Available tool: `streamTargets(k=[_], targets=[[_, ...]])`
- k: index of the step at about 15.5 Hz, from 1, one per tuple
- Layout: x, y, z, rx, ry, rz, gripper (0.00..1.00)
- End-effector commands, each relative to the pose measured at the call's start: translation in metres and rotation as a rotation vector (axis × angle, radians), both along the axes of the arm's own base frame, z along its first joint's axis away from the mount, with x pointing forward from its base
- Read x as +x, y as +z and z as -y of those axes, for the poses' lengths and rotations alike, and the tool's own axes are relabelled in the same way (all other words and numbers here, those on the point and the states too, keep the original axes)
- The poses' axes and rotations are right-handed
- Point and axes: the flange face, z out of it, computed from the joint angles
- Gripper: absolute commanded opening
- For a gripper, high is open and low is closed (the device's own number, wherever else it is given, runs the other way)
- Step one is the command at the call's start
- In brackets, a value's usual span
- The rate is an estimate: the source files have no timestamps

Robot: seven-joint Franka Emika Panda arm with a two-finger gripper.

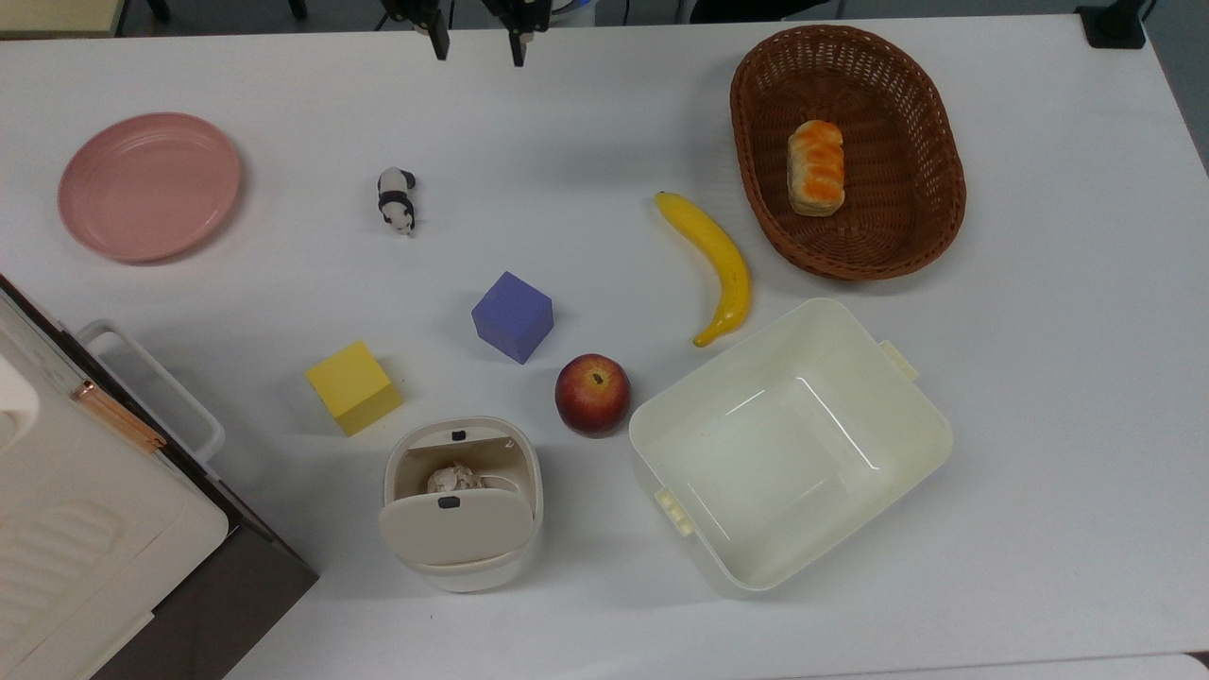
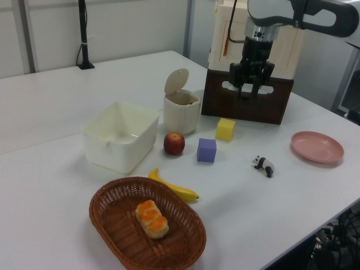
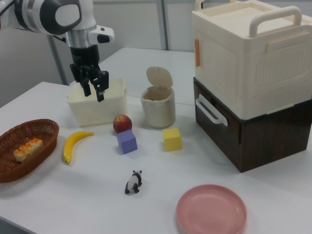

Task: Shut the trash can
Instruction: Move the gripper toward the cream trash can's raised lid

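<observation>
The trash can stands near the top view's lower edge, a small cream bin whose beige lid is hinged up and open. A crumpled wad lies inside it. In the left view the trash can has its lid upright, and the right view shows the trash can the same way. My gripper hangs high over the table at the top view's upper edge, far from the bin. The gripper is open and holds nothing.
Around the bin sit a yellow cube, a purple cube, an apple and a large cream tub. Farther off are a banana, a wicker basket with bread, a toy panda, a pink plate and stacked storage boxes.
</observation>
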Motion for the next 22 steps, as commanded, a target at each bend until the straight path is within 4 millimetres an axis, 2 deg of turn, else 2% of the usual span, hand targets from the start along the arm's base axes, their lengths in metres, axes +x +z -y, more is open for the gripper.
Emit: streamTargets(k=[1, 7, 10, 14, 18, 22], targets=[[0.0, 0.0, -0.002, 0.014, 0.058, 0.028, 0.04], [0.0, 0.0, -0.001, 0.014, 0.057, 0.028, 0.04], [0.011, -0.005, -0.001, 0.011, 0.042, 0.057, 0.05], [0.045, -0.002, 0.001, -0.005, 0.029, 0.237, 0.05], [0.083, -0.015, 0.002, -0.026, 0.022, 0.421, 0.04], [0.138, -0.012, 0.003, -0.046, 0.025, 0.577, 0.05]])
